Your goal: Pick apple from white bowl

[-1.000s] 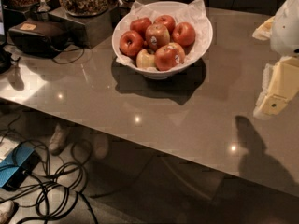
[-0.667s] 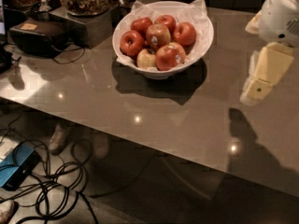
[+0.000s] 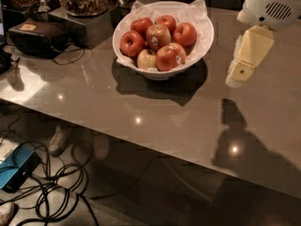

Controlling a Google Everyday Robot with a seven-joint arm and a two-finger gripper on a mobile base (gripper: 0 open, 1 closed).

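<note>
Apple (image 3: 158, 36) is seated top-centre of the pile in the bowl (image 3: 189, 65), sticker facing front-left, wedged against neighbouring apples on all sides. It is judged firm, fairly heavy for its size, with smooth waxy skin that is likely to slip and bruise if over-squeezed. It is best taken from above across the widest part, where there is room between neighbours. Paper lining (image 3: 197, 8) may be snagged near the rim. Bowl is set on the worktop (image 3: 141, 102), toward the back.

Gripper (image 3: 237, 74) is hung over the worktop, right of the bowl, near it but apart. Nothing is held or touched. It is spread wide open.
</note>
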